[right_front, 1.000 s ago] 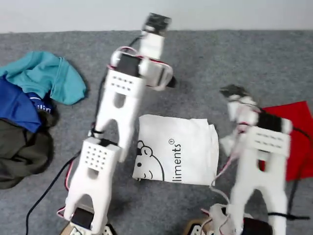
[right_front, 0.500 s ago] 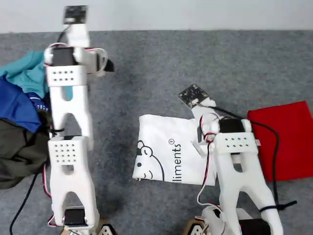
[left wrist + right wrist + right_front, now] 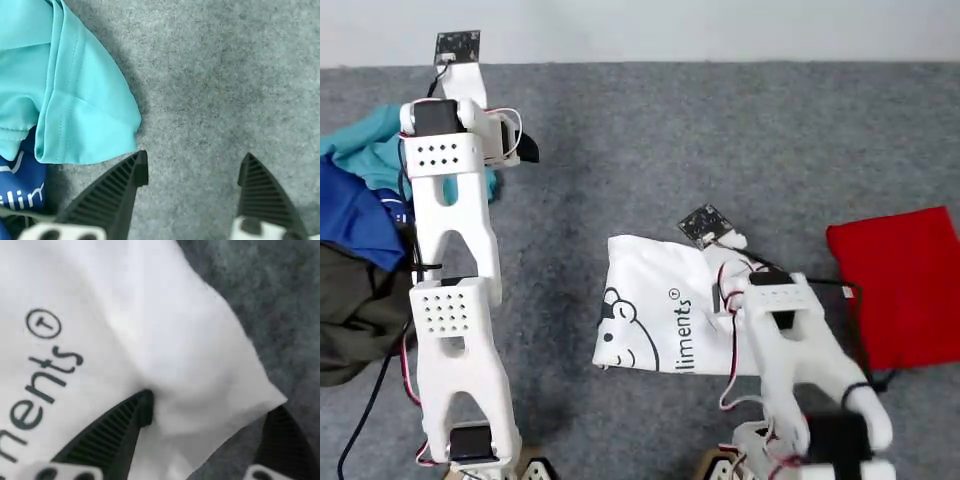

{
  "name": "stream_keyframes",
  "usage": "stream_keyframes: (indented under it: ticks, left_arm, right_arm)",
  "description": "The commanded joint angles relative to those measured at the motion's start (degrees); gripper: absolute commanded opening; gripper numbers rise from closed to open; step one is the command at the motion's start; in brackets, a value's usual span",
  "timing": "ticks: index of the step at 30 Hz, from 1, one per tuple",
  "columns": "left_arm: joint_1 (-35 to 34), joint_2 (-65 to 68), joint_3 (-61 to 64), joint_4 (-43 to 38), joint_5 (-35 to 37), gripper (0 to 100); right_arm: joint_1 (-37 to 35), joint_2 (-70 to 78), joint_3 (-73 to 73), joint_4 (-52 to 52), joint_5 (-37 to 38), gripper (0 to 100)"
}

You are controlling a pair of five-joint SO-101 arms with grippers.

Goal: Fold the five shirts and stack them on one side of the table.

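Left claw (image 3: 195, 157): mine, spread wide over gray table (image 3: 225, 75), just beside teal shirt (image 3: 365, 150), high view's upper left.
Right claw (image 3: 212, 405): mine, agape, straddling white shirt (image 3: 655, 305) corner, centre.

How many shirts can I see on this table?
5: teal shirt, blue shirt and dark shirt heaped at left, white shirt in the middle, red shirt folded at right.

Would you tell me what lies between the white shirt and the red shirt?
In the high view, the right arm and a strip of bare grey table.
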Motion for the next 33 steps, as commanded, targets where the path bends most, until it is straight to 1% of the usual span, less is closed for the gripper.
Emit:
stream_keyframes:
  ticks: [1,5,6,8,11,15,19,21,25,30,33]
  left_arm:
    - [0.18,-1.58,-0.04,1.14,0.62,29]
    - [0.18,-1.58,-0.04,1.14,0.62,29]
    - [0.18,-1.58,-0.04,1.14,0.62,29]
    - [0.18,-1.58,-0.04,1.14,0.62,29]
    - [0.18,-1.58,-0.04,1.14,0.62,29]
    - [0.18,-1.58,-0.04,1.14,0.62,29]
    - [0.18,-1.58,-0.04,1.14,0.62,29]
    - [0.18,-1.58,0.04,1.14,0.62,29]
    - [0.18,-1.58,0.04,1.14,0.62,29]
    - [0.18,-1.58,0.04,1.14,0.62,29]
    - [0.18,-1.58,0.04,1.14,0.62,29]
  right_arm:
    - [-0.48,7.87,-5.80,3.56,-2.99,27.7]
    - [-0.75,11.74,-12.57,9.54,-3.16,2.1]
    - [-0.75,12.26,-13.71,10.77,-3.25,0.0]
    - [-0.75,12.62,-15.30,12.88,-2.99,5.3]
    - [-0.40,12.62,-17.76,14.55,-3.16,0.2]
    - [-0.31,12.62,-22.07,15.16,-3.16,0.9]
    - [0.57,13.05,-29.80,14.90,-3.52,0.9]
    - [2.07,13.05,-35.34,14.90,-6.24,0.9]
    - [7.25,13.14,-45.36,14.90,-13.80,0.9]
    - [14.02,13.14,-49.67,14.90,-22.51,0.9]
    - [20.44,12.97,-51.69,15.34,-28.48,0.9]
